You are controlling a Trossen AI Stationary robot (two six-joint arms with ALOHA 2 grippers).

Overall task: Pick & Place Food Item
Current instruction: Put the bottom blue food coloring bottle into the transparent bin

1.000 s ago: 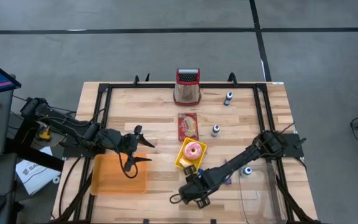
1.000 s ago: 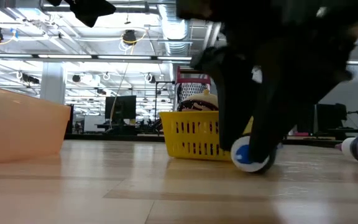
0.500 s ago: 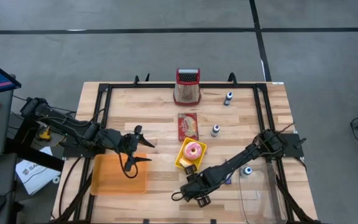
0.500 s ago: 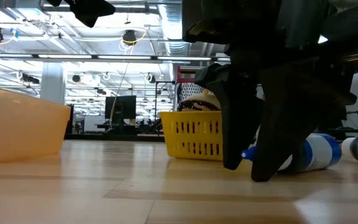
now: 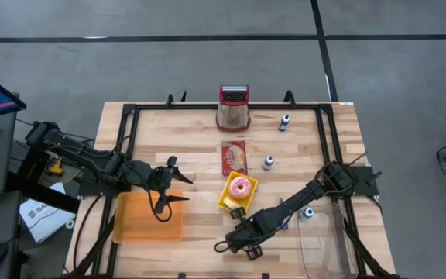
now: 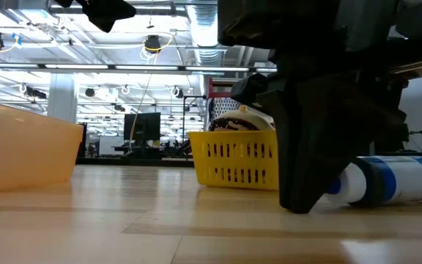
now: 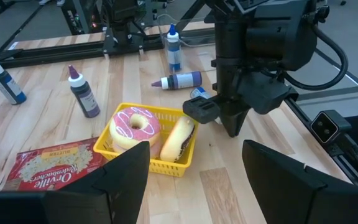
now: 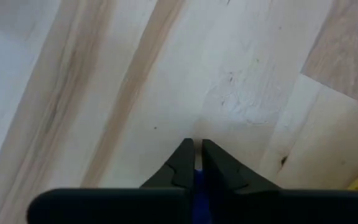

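A yellow basket [image 5: 224,199] stands at the table's middle and holds a pink-iced donut [image 7: 135,127] and a long glazed pastry [image 7: 178,138]. Just nearer than it, my right gripper [image 6: 295,205] points steeply down, shut, its tips at the table top. A white bottle with blue bands [image 6: 387,183] lies on its side on the table right beside those fingers. My left gripper [image 5: 183,188] hangs open above the far right corner of an orange tray [image 5: 142,221], holding nothing. My right gripper has its shut fingers [image 8: 182,155] pointing down next to the lying bottle's blue end [image 6: 337,188]. A strip of blue shows in the slit behind the fingertips. The gripper's own body hides whether the fingers touch the bottle or the table.
A popcorn box [image 5: 234,157] lies beyond the basket, and a red-topped grater [image 5: 234,107] stands at the far edge. Small bottles [image 5: 285,122] [image 5: 269,162] stand far right, a purple one [image 7: 182,79] lies flat. A clear bin [image 5: 324,240] sits near right.
My right gripper has sunk a little and shut. The blue and white bottle, which was between its fingers a second ago, has slid out toward the table's right edge and now lies beside them.
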